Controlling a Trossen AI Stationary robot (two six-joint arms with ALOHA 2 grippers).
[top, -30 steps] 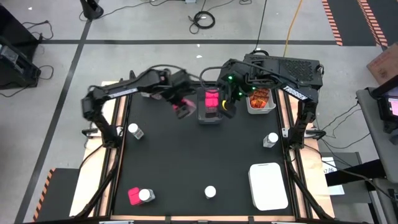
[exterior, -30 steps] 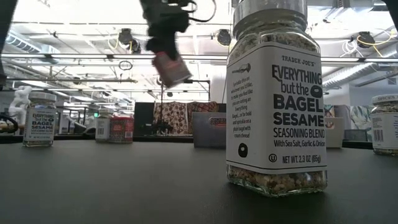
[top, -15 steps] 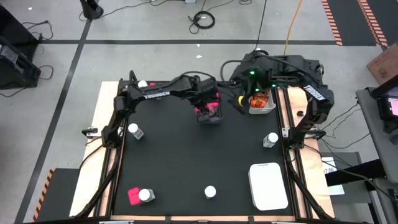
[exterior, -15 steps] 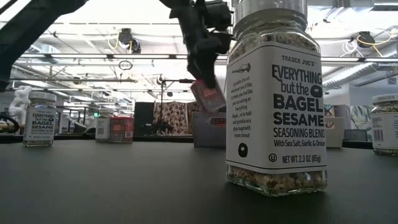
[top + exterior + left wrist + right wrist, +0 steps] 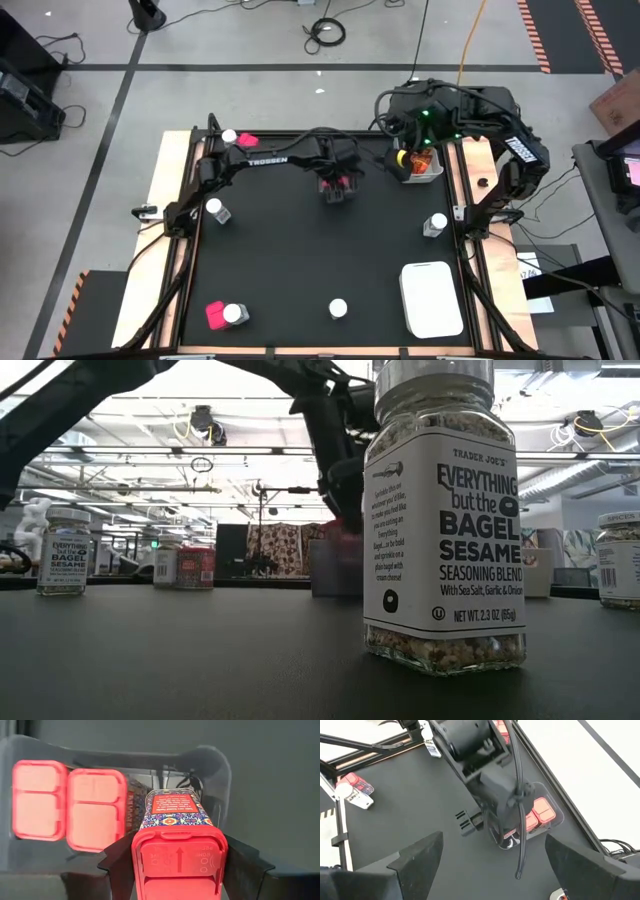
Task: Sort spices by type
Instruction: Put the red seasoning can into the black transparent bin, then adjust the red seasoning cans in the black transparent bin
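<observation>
- The big spice jar close to the low camera reads "TRADER JOE'S EVERYTHING but the BAGEL SESAME SEASONING BLEND, With Sea Salt, Garlic & Onion, NET WT. 2.3 OZ (65g)".
- A smaller jar far off bears "EVERYTHING but the BAGEL SESAME".
- The left arm carries "TROSSEN".

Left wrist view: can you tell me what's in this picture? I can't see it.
The left gripper holds a pink spice pack over a clear bin on the dark table. Two more pink packs already sit inside the bin.
</observation>
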